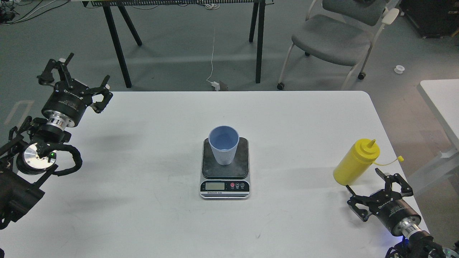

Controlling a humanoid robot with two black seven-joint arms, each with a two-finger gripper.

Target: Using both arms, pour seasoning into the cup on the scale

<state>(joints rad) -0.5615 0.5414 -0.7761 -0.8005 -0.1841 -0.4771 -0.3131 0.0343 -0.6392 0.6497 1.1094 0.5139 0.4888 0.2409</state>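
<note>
The light blue ribbed cup (223, 144) stands upright on the dark top plate of the scale (242, 160) at the table's middle. The yellow seasoning bottle (355, 162) is near the table's right edge. It stands upright with its cone nozzle up and its tethered cap (401, 158) hanging out on the strap. My right gripper (377, 187) is open and empty, just in front and right of the bottle's base, apart from it. My left gripper (76, 78) is open and empty over the table's far left corner.
The white table (143, 200) has its right edge close behind the bottle. A grey chair (333, 37) and black table legs (260, 43) stand on the floor beyond. A second white table (443, 100) is at the right.
</note>
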